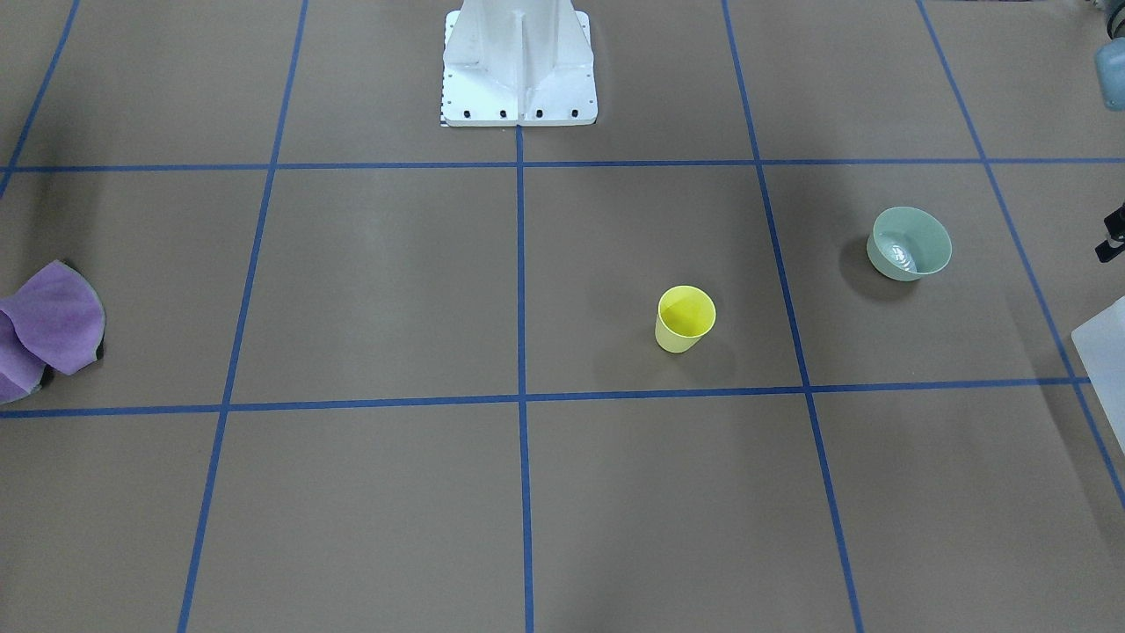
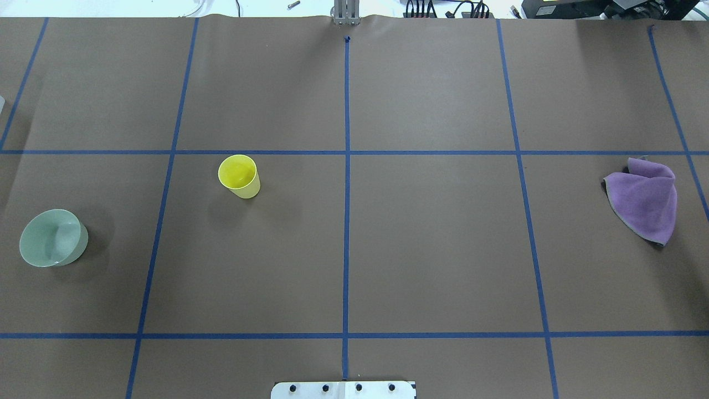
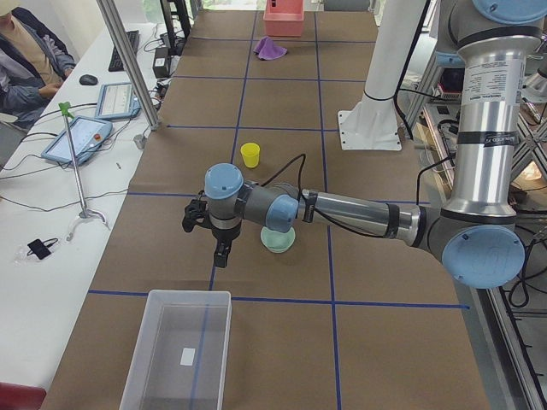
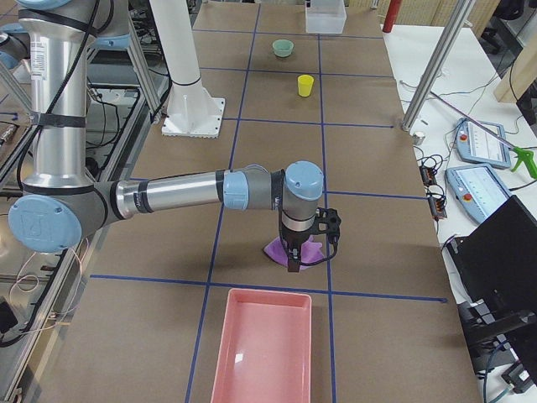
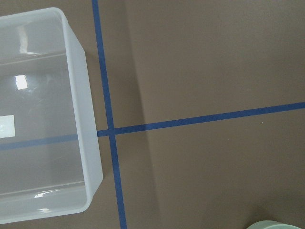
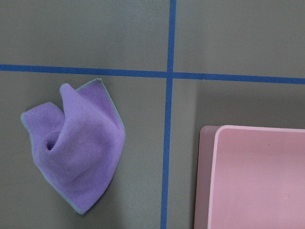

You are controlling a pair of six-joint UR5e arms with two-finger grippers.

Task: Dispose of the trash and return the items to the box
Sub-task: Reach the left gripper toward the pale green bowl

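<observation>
Finding: the task stands at its opening step, as I judge it, with nothing yet put away. The translucent box (image 3: 179,350) sits at my left end of the table, and its interior shows only a small white label. The green bowl (image 3: 279,241) rests upright near the box. The yellow cup (image 3: 249,155) stands upright beyond the bowl, well apart from the box. The purple cloth (image 6: 78,148) lies crumpled at the end of the table farthest from the box, just beside a pink bin (image 6: 257,176). My left gripper (image 3: 221,253) hangs above the table between the box and the bowl. My right gripper (image 4: 292,259) hangs between the cloth and the pink bin. Only the side views show either gripper, but the jaws of both are parted wide, with no hold on anything. Next move, in my judgement: bring the left gripper across to the bowl's rim, close one finger inside and one outside, lift, and carry it to the box. The thin, sloped wall may slip.
</observation>
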